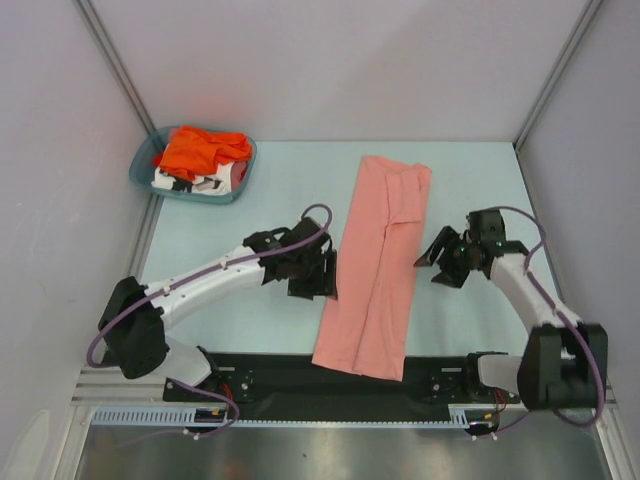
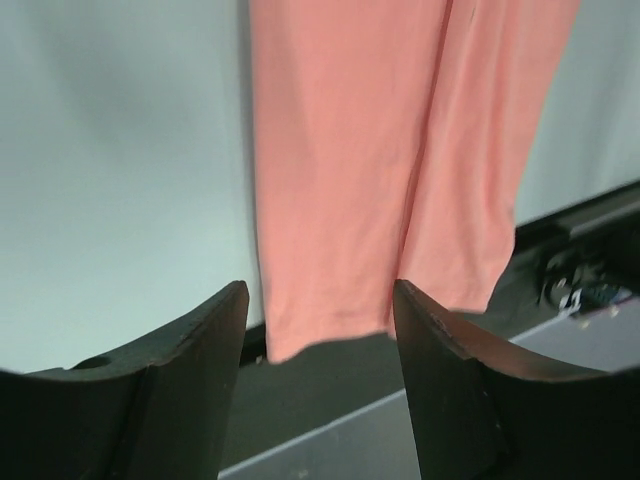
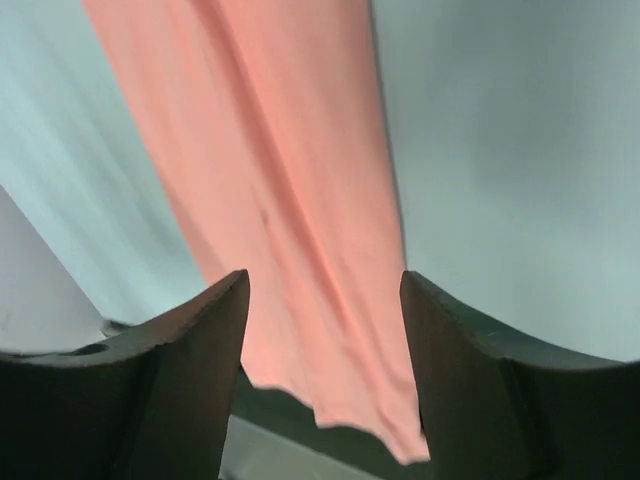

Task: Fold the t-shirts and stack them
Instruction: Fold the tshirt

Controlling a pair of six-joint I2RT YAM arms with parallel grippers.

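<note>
The salmon-pink t-shirt [image 1: 378, 265] lies flat down the middle of the table, folded lengthwise into a long narrow strip. Its near hem overlaps the black mounting strip [image 1: 270, 378]. My left gripper [image 1: 322, 278] hovers just off the strip's left edge, open and holding nothing. My right gripper [image 1: 430, 258] sits off its right edge, also open and empty. The left wrist view shows the pink cloth [image 2: 350, 150] beyond the parted left gripper [image 2: 320, 292]. In the right wrist view the pink strip [image 3: 270, 170] lies beyond the parted right gripper [image 3: 325, 280]. The orange t-shirt [image 1: 200, 150] and the white printed t-shirt [image 1: 195, 182] are bunched in the basket.
A teal plastic basket [image 1: 246, 172] stands at the table's far left corner. Grey walls close in the table on the left, back and right. A metal rail [image 1: 300, 420] runs along the near edge in front of the arm bases.
</note>
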